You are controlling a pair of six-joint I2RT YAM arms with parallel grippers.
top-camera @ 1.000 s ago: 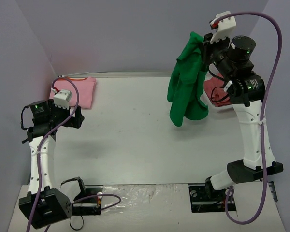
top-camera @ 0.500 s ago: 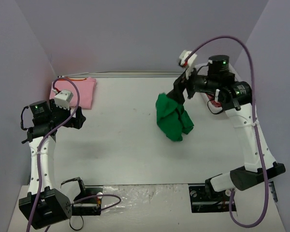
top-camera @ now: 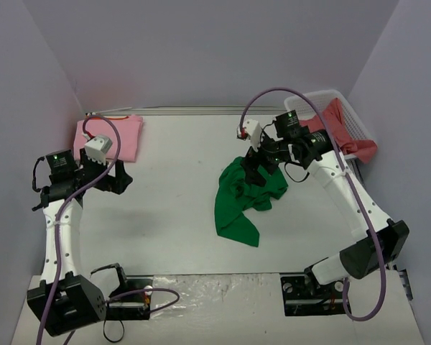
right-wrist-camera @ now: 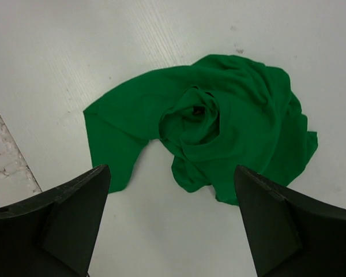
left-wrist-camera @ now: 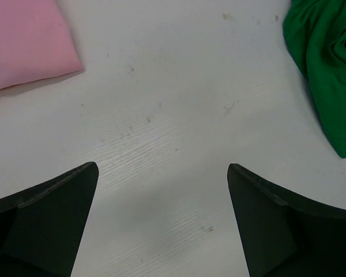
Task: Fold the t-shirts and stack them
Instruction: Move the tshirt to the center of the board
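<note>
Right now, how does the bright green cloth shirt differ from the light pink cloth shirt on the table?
Shape: the bright green cloth shirt is a crumpled heap with a twisted bunch in its middle, while the light pink cloth shirt is folded into a flat, neat rectangle.
Place: the green shirt lies right of the centre, while the pink shirt lies in the far left corner.
Shared: both are plain soft cloth and lie free on the white table.
</note>
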